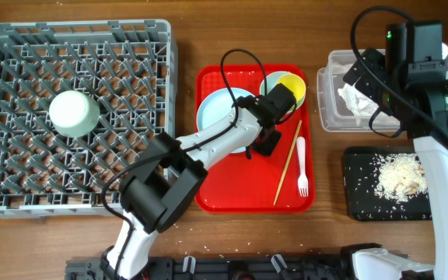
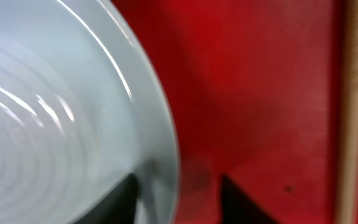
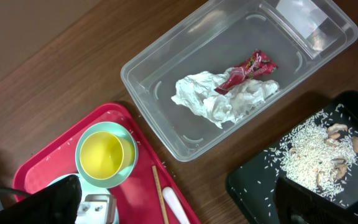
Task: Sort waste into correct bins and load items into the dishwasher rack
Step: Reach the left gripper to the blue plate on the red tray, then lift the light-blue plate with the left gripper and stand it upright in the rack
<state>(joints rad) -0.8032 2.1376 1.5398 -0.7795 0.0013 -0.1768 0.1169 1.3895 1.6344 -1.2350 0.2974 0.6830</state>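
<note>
Pale blue-green plate (image 2: 61, 112) lies on the red tray (image 2: 260, 93), its rim between the part-open fingers of the left pincer (image 2: 179, 202), not visibly clamped. A shallow bite on that glossy edge could slip and knock the chopstick (image 2: 353, 112). Right pincer (image 3: 176, 186) gapes empty over the clear tub (image 3: 148, 118). Beyond, brown wood-grain worktop (image 1: 255, 31), rice-flecked.

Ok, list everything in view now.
Plastic dishwasher rack: one, grey, left.
Small bowls: two, pale; one in rack, one on tray.
Serving tray: one, red, centre.
Round plate: one, pale blue-green, on tray.
Cup: one, yellow, in tray's bowl.
Wooden chopstick: one seen, tan, on tray.
Plastic fork: one, white, on tray.
Plastic tub: one, clear, right.
Crumpled napkin: one, white, in tub.
Snack wrapper: one, red, in tub.
Shallow tray: one, black, right.
Rice scraps: heap, whitish, shallow tray.
Left gripper: astride plate rim.
Right gripper: open.
</note>
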